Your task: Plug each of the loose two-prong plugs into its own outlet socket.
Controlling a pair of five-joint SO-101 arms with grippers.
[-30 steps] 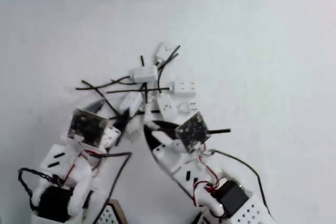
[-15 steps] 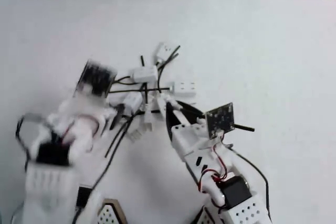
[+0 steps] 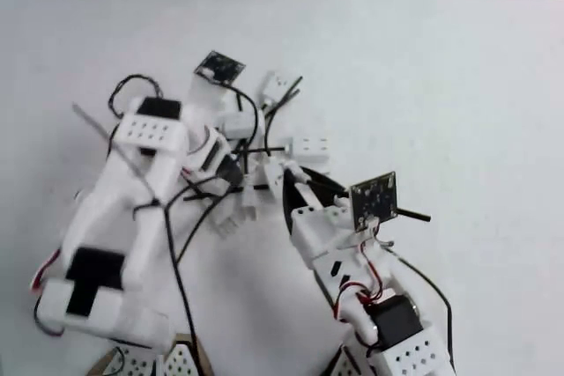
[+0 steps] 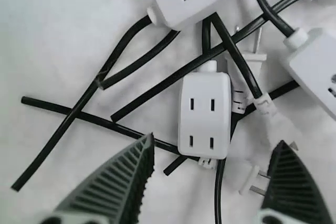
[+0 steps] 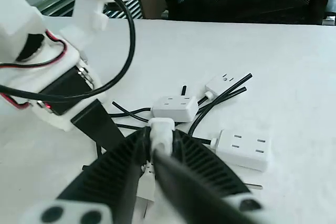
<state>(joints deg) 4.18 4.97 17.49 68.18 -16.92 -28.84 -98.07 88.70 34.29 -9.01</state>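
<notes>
Where the loose plugs lie: amid crossed black cords at mid worktop; one plug is seen just beside a four-slot outlet block, its prongs bare.
Outlet sockets: other white blocks are scattered through the same tangle; no plug is seen seated in any.
Left gripper: held above the four-slot outlet block, fingers wide apart, nothing held.
Right gripper: fingers clamped on a white piece; whether it is a plug or a socket cannot be told.
Step in hand: judged to be the pick-up ahead of a first insertion.
Next move: prongs must be squared to a slot pair while the block is steadied; neighbours may be dragged by the cords.
</notes>
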